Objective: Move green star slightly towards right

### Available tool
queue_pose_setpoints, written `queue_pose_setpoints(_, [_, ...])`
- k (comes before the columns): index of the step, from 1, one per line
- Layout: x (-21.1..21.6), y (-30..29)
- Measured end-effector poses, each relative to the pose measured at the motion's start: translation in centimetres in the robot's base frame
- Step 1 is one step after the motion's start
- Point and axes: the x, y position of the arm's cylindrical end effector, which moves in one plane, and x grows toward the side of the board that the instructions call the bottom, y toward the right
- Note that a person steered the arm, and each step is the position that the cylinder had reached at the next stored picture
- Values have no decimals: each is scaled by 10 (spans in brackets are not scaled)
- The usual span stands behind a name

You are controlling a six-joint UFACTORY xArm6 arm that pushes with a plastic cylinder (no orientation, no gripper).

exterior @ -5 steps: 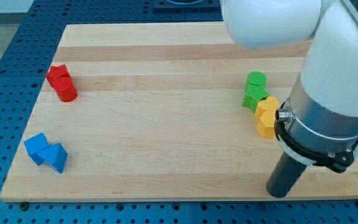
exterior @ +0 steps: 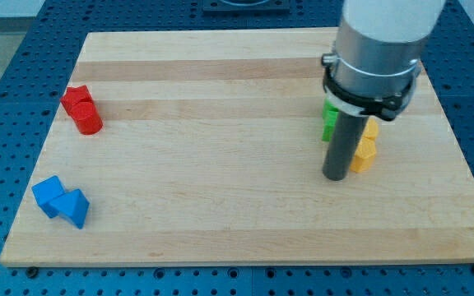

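Note:
The green star (exterior: 328, 125) sits at the board's right side, mostly hidden behind my rod; only its left edge shows. The green cylinder that stood above it is partly hidden by the arm. My tip (exterior: 334, 176) rests on the board just below the green star and against the left side of the yellow blocks (exterior: 364, 149). The rod stands upright in front of the green and yellow blocks.
Two red blocks (exterior: 81, 110) stand together at the view's left, near the board's upper left. Two blue blocks (exterior: 62, 201) lie at the lower left. The wooden board (exterior: 220, 107) rests on a blue perforated table.
My arm moved up and left, from the board's lower right edge to right in front of the green and yellow blocks. It now covers part of the green cylinder and most of the green star.

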Motion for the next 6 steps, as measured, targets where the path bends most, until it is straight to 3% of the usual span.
queue_pose_setpoints(2, [-48, -18])
queue_pose_setpoints(4, [-75, 5])
queue_pose_setpoints(6, [-91, -7])
